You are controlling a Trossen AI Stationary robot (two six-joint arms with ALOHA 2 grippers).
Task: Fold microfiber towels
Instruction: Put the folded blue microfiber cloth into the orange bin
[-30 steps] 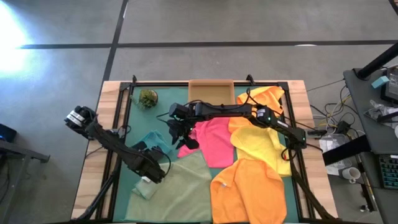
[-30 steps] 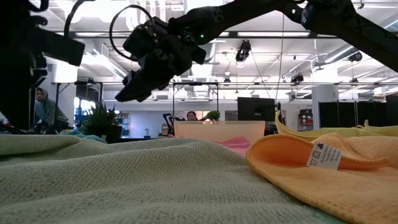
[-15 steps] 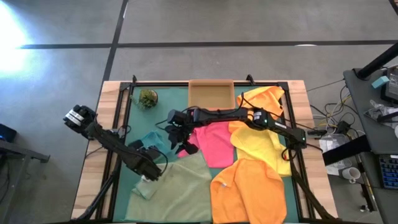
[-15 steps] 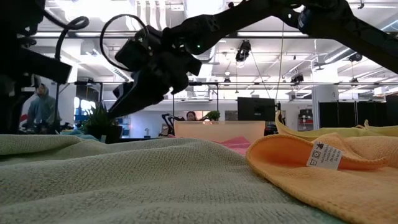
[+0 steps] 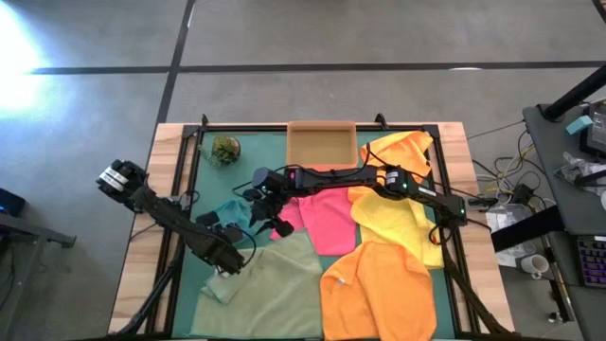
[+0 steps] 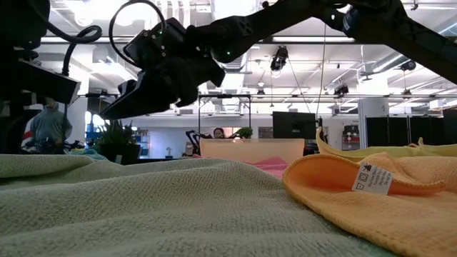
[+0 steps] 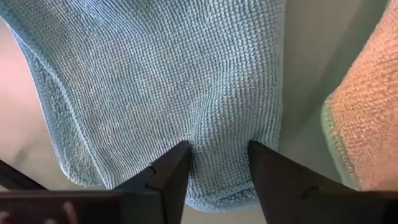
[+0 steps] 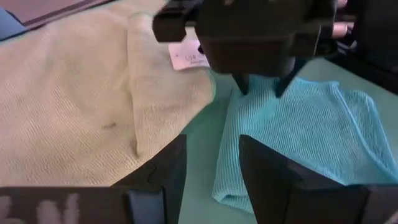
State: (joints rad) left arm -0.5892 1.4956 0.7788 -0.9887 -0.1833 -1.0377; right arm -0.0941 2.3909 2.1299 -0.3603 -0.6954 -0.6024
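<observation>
Teal towel (image 5: 230,213) lying rumpled, long axis unclear

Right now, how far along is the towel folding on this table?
Nothing looks folded yet. The hot pink, yellow, orange and pale sage green microfiber towels all lie loose and overlapping. In hand: the left pincer presses open fingers into the small teal microfiber towel, and the right pincer hovers open over its edge. All the folding is left.
</observation>
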